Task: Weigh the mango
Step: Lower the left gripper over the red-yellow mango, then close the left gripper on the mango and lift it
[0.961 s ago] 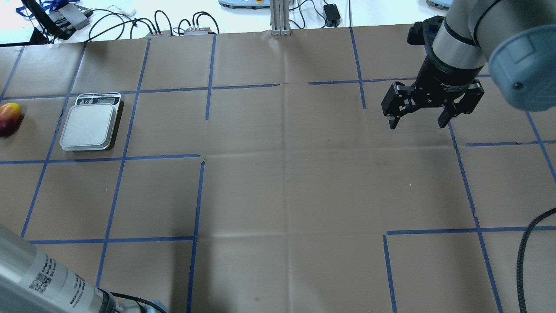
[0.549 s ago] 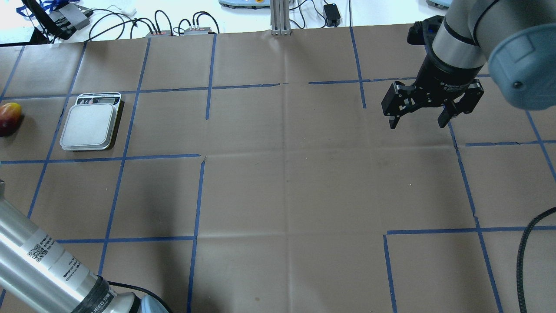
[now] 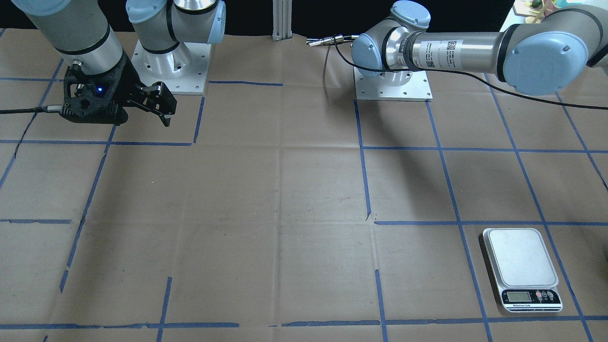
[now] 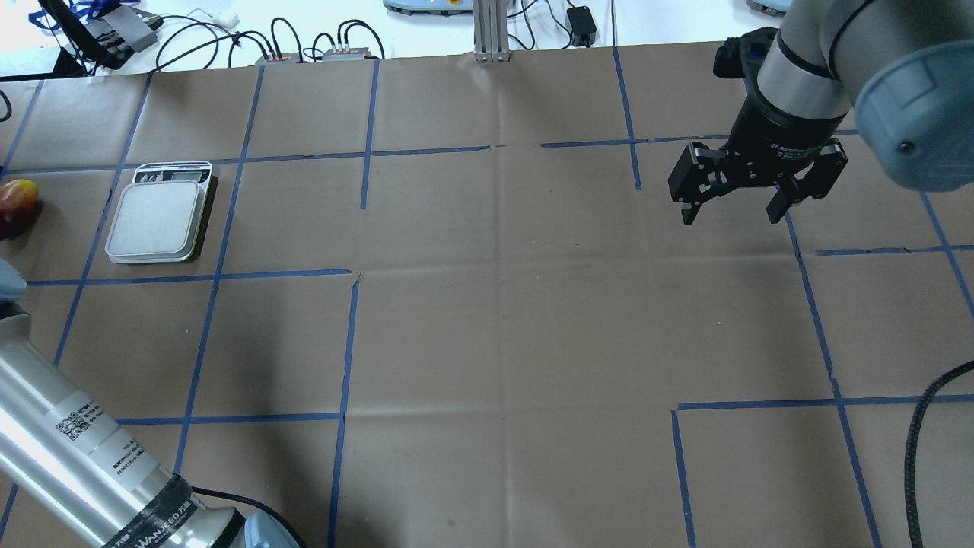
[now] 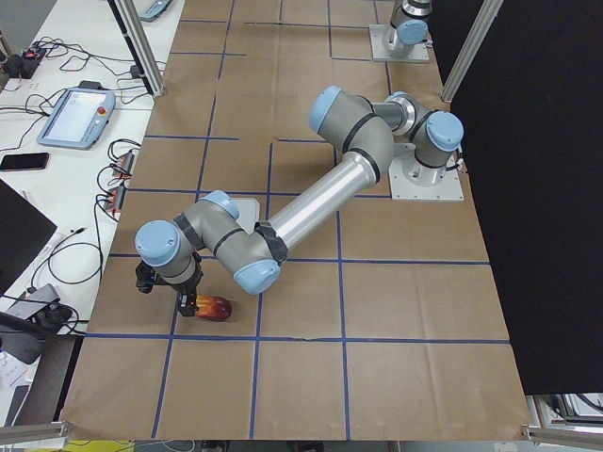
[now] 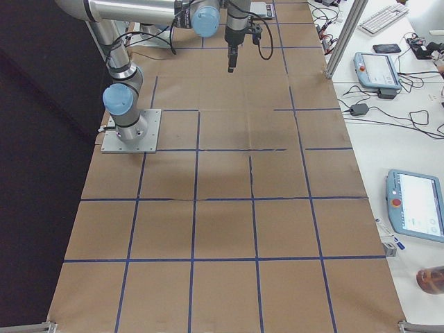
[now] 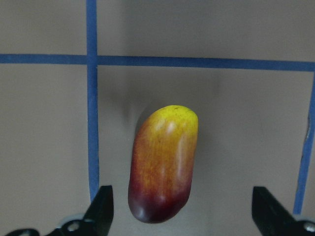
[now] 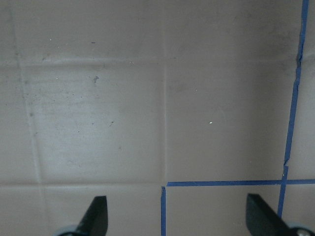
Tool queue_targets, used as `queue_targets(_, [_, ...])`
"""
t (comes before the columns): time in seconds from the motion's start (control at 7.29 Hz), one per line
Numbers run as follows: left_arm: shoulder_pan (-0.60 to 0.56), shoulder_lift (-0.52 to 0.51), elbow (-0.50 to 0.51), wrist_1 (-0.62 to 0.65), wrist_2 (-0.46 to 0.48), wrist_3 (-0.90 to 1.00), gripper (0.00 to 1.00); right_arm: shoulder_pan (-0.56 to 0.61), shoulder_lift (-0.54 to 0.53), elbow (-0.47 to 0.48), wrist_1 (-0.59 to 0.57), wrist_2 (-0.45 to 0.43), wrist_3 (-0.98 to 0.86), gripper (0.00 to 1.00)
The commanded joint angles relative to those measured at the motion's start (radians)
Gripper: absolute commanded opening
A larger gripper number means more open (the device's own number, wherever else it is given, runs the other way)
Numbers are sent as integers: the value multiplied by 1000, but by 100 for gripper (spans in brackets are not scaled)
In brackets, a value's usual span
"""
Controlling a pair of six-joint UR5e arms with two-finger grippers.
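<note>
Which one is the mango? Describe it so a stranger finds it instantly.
Go to the end of the brown, blue-taped table on the robot's left. Past the white kitchen scale lies the mango, the only fruit: oval, dark red fading to yellow.

From where I stand I count one mango, one scale, and two robot arms, each with one gripper: the left gripper and the right gripper. Two teach pendants lie beside the one paper-covered table.
</note>
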State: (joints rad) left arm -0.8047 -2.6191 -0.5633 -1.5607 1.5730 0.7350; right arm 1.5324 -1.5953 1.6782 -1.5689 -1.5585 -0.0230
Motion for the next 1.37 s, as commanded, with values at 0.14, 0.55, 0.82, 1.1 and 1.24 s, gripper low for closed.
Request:
queue_targets(0.14, [-4, -70, 11, 14, 1, 6, 99, 0, 0, 0, 0, 0, 0, 100])
queue_targets(0.55, [-4, -101, 11, 14, 2, 14, 93, 0, 0, 0, 0, 0, 0, 100])
queue_targets(0.82, [-4, -99, 14, 16, 2, 12, 66, 0, 0, 0, 0, 0, 0, 100])
queue_targets(1.1, [-5, -78, 16, 14, 1, 12, 52, 0, 0, 0, 0, 0, 0, 100])
queue_targets(1.24, [-11, -31, 16, -1, 5, 11, 52, 0, 0, 0, 0, 0, 0, 100])
